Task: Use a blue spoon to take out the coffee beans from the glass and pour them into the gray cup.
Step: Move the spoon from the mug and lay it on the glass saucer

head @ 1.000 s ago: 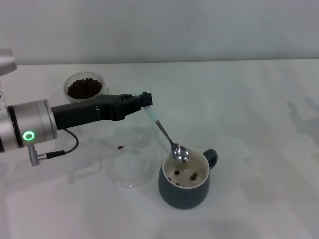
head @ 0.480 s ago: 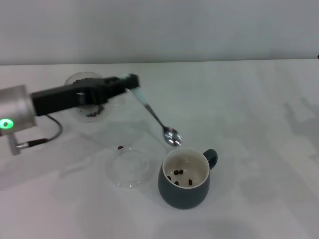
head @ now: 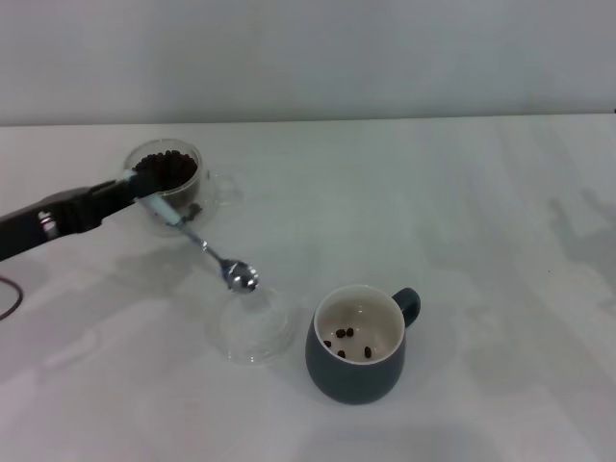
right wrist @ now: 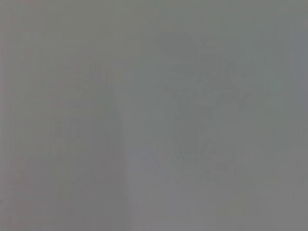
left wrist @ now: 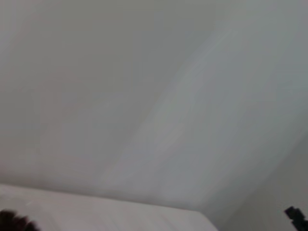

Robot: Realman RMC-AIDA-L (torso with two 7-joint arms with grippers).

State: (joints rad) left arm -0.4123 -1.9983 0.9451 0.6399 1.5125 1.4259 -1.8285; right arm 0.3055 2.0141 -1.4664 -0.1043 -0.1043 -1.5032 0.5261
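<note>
One pincer is at work: my left gripper (head: 135,190), clamped on the pale handle of the blue spoon (head: 204,244), sits at the near rim of the glass (head: 173,186). From that grip the spoon slants down and toward the robot's right (handle high, bowl low), its shiny bowl showing no beans and hanging over the far edge of the shallow clear dish (head: 252,325). Behind my fingers, the glass holds a dark heap of coffee beans (head: 166,169). Farther out, beside the dish, the gray cup (head: 359,343) stands upright on the white table (head: 481,221) with a few beans on its cream floor. My right gripper just shows its tip at the right edge of the head view.
</note>
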